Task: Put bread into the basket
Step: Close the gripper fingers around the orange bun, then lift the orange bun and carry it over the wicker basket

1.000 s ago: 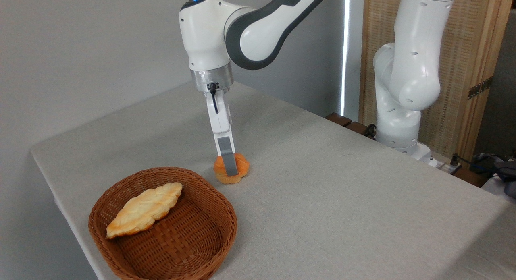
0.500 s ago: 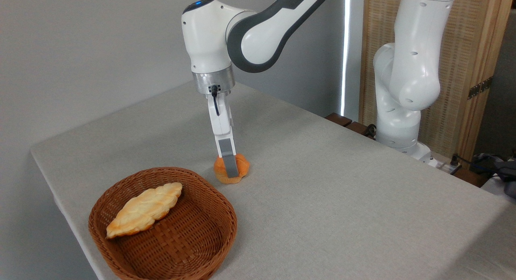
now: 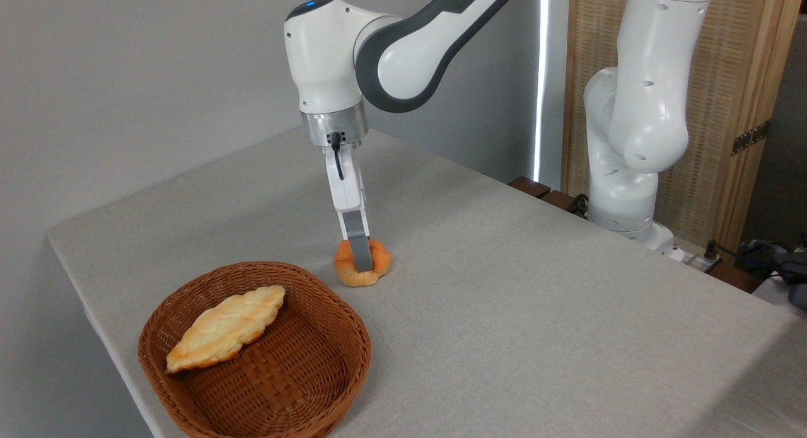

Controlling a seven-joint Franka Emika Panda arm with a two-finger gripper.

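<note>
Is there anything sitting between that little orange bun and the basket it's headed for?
Nothing visible. Only bare tablecloth lies between the bun, held by the gripper, and the basket. A pale pastry fills the basket's left half; the right half is free.

Robot lab setup: cloth-covered table, bare grey wall, floor cables.

table right of bread: bare | basket right half free | pastry fills left
</note>
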